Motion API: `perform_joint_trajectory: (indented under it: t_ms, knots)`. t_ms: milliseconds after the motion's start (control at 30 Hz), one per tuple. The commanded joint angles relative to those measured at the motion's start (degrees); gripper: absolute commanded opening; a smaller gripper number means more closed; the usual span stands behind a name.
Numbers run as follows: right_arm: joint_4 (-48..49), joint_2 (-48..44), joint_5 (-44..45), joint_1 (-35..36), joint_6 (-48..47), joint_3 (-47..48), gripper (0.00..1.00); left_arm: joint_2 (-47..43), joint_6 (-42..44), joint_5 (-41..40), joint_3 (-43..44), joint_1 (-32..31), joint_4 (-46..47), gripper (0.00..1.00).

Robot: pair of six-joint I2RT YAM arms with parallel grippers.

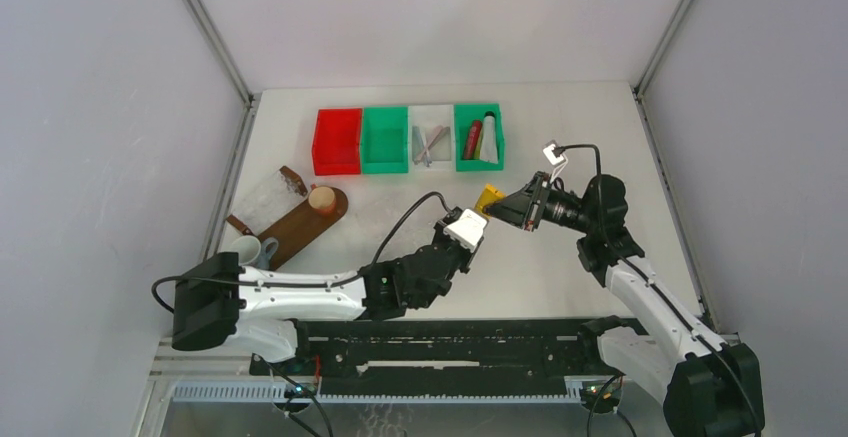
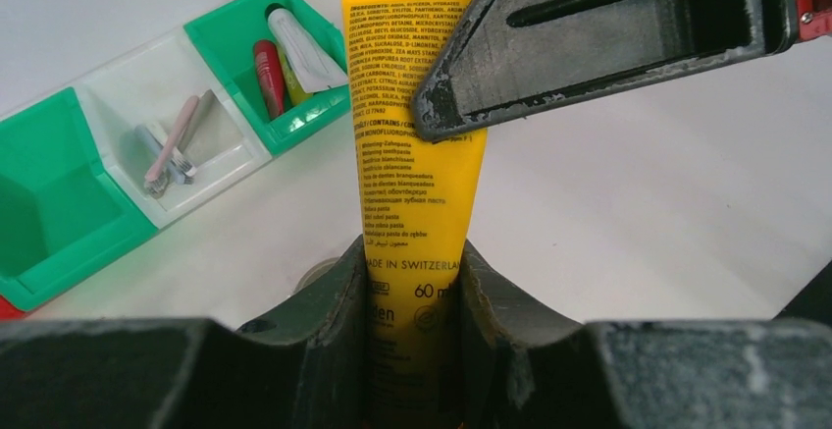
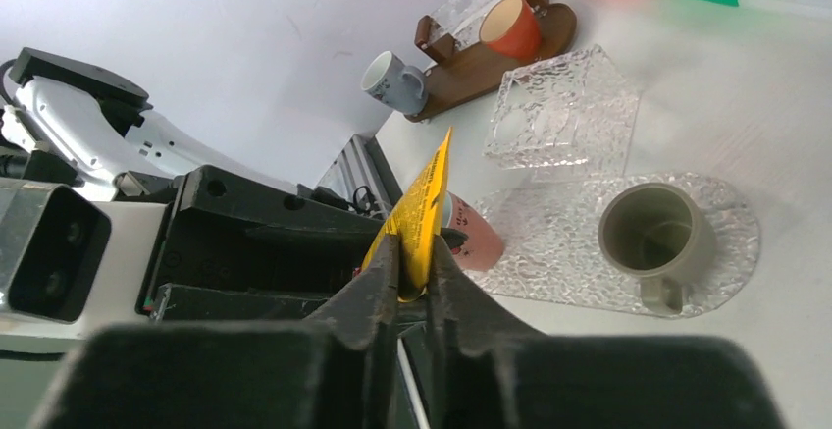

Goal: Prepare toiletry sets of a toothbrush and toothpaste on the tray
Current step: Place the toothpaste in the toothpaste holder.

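A yellow toothpaste tube hangs above the table between both arms. My left gripper is shut on its lower part, near the cap end. My right gripper is shut on the tube's flat crimped end, and one of its fingers crosses the tube in the left wrist view. Pink and pale toothbrushes lie in a clear bin. More tubes, red and white among them, lie in the green bin beside it.
A red bin and an empty green bin stand in the back row. A wooden board at the left carries an orange cup and a mug. A clear patterned tray holds a grey-green cup and a pink cup.
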Motion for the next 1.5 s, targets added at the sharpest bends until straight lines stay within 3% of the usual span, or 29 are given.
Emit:
perform_joint_trajectory:
  t_ms: [0,67,300,533,633,900,1133,1267,1333,1467]
  knots:
    - [3.63,-0.02,-1.72,0.57,0.67,0.28,0.08,-0.11,1.54,-0.82,4.55,-0.49,4.21,0.10]
    - [4.19,-0.09,-2.44,0.44,0.41,0.28,0.00,-0.20,1.45,-0.49,4.33,-0.47,4.15,0.13]
    - [8.02,-1.84,-6.02,-1.01,-3.15,-0.08,0.00,-2.52,-0.25,2.64,1.44,-0.46,2.05,0.52]
    - [2.52,-2.60,-9.41,-1.91,-14.42,2.18,0.00,-8.39,-4.68,5.49,-2.33,-0.46,-4.55,0.76]
    - [1.53,-2.82,-10.36,-2.19,-17.36,2.35,0.00,-12.87,-6.05,6.17,-5.44,-0.42,-4.75,0.98]
    - [-7.23,-3.70,-10.62,-2.33,-32.26,4.58,0.00,-24.49,-10.57,11.20,-9.57,3.06,-12.94,1.00]
    - [-15.69,-2.31,-7.43,0.94,-45.24,7.99,0.00,-36.35,-17.12,24.69,-15.39,14.22,-16.03,1.00]
    - [-25.63,0.82,-6.80,5.72,-57.71,13.39,0.00,-40.57,-17.55,40.86,-17.34,23.12,-15.73,0.98]
    - [-29.60,2.18,-8.79,7.28,-61.10,15.50,0.00,-40.67,-16.42,51.17,-16.93,28.35,-14.86,0.90]
    - [-35.00,2.71,-13.15,7.92,-65.38,16.23,0.00,-37.41,-14.27,70.55,-15.77,32.11,-9.46,0.83]
